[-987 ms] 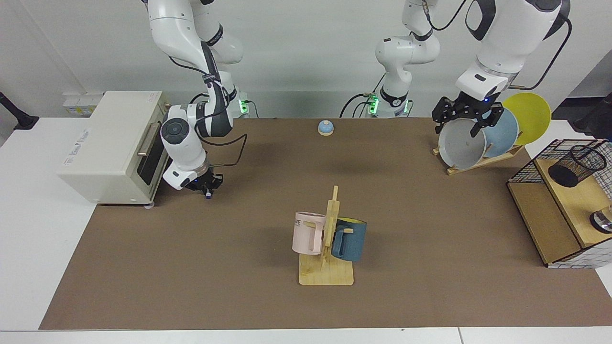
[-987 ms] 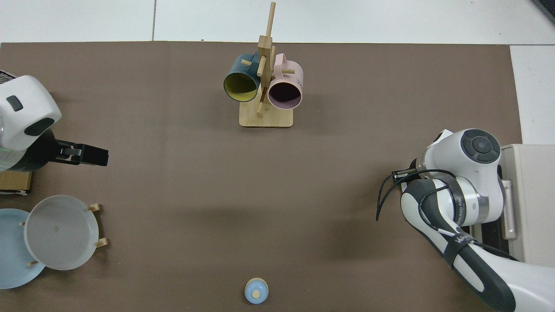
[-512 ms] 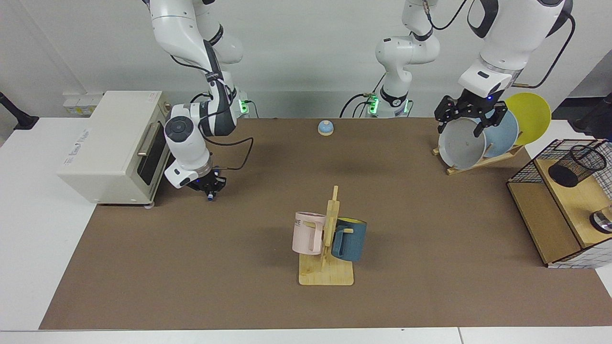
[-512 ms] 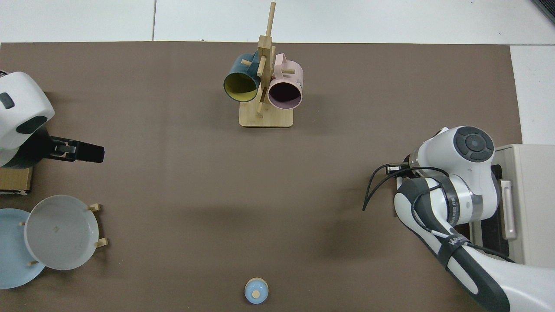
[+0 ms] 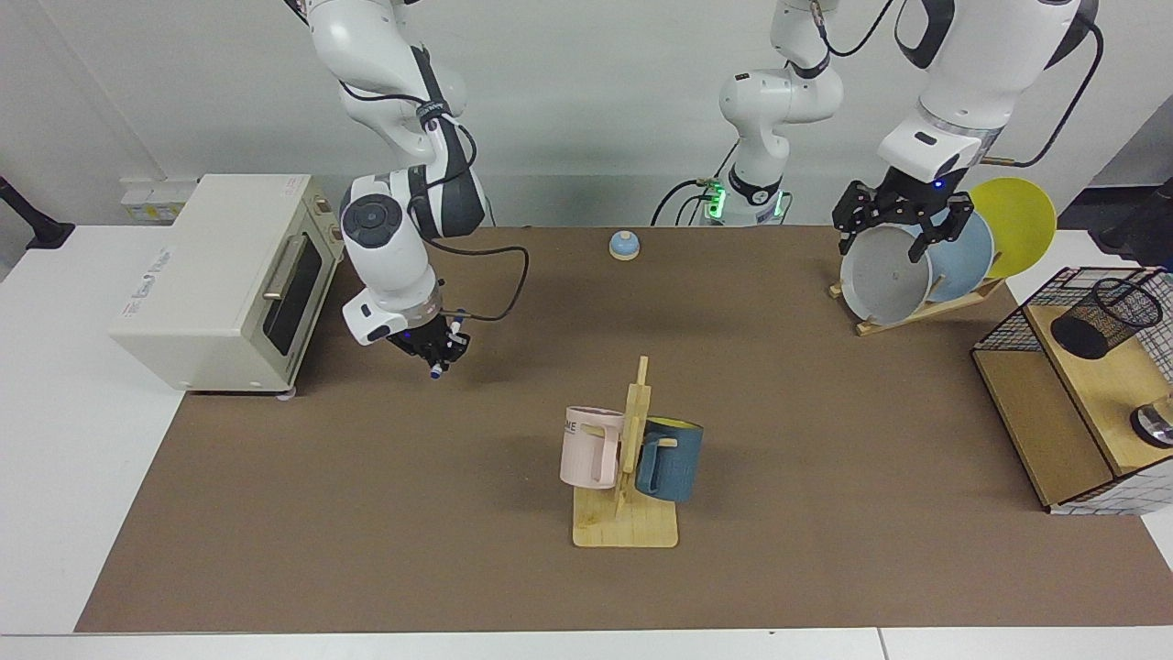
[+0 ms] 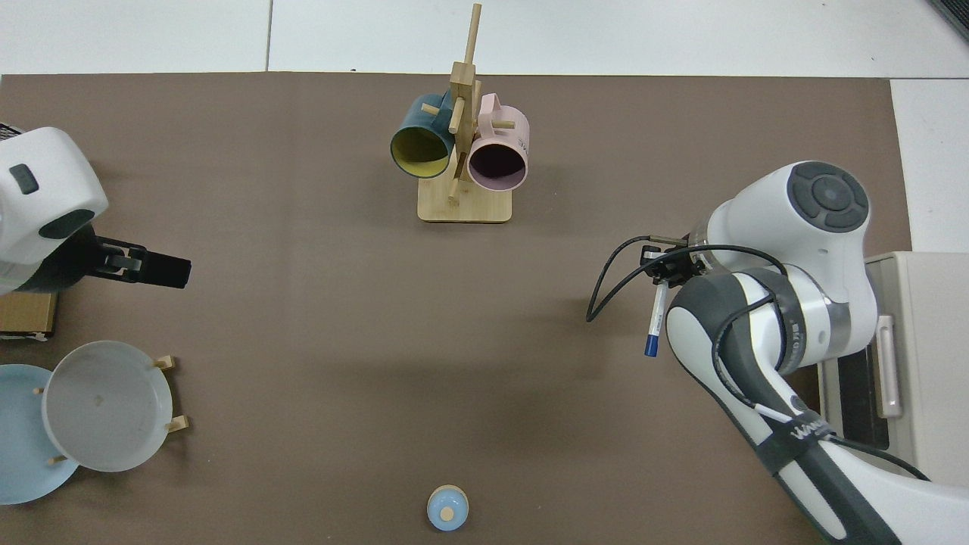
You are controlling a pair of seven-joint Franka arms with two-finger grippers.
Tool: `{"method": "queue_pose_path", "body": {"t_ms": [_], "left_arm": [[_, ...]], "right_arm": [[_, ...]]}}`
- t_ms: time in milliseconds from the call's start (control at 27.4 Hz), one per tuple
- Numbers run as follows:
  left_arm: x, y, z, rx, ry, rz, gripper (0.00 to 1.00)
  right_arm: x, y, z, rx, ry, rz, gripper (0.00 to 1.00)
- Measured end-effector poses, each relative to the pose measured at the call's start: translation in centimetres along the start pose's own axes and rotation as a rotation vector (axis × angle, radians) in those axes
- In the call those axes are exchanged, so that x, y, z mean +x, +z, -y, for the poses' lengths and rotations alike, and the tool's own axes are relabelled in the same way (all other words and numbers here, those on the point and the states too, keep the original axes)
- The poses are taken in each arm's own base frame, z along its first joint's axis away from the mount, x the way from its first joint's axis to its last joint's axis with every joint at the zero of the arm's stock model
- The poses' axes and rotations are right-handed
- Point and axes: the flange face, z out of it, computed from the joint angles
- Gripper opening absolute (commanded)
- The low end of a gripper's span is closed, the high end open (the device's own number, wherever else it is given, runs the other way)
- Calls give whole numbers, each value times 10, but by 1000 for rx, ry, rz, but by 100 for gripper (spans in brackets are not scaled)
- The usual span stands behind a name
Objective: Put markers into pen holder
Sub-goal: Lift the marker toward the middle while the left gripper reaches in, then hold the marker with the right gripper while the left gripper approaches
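My right gripper (image 5: 438, 353) hangs above the mat just right of the toaster oven, shut on the marker (image 5: 436, 369). The marker is a slim white pen with a blue end. In the top view the marker (image 6: 655, 322) sticks out from under the right gripper (image 6: 666, 265), blue tip pointing away from the mug rack. The pen holder (image 5: 1104, 316), a black mesh cup, stands upright on the wooden shelf at the far right. My left gripper (image 5: 903, 234) hovers open high in front of the grey plate, empty; from above the left gripper (image 6: 163, 271) shows near the left edge.
A wooden mug rack (image 5: 632, 477) with a pink and a blue mug stands mid-table. A plate rack (image 5: 916, 307) holds grey, blue and yellow plates. The wire-and-wood shelf box (image 5: 1045, 431) is at the right, a toaster oven (image 5: 220, 275) at the left, a small blue bell (image 5: 624, 245) at the back.
My right arm has risen and swung away from the toaster oven toward the table's middle, carrying the marker, which now shows from above. The left gripper has barely shifted.
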Motion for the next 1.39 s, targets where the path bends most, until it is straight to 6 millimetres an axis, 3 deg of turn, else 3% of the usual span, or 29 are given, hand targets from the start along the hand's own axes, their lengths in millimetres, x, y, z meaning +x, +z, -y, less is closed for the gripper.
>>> {"method": "queue_pose_path", "body": {"t_ms": [219, 475, 768, 1024, 1389], "left_arm": [[1, 0, -9, 0, 175, 0, 100], [4, 0, -28, -2, 375, 0, 100], [6, 0, -40, -10, 638, -3, 100], [6, 1, -46, -61, 822, -30, 100], [5, 4, -73, -173, 905, -95, 99]], "right_arm": [[-8, -35, 12, 29, 85, 30, 0], [-38, -62, 66, 81, 247, 46, 0], [-66, -81, 103, 156, 474, 96, 0], [-76, -100, 125, 206, 688, 112, 0], [-97, -111, 163, 290, 888, 112, 0]]}}
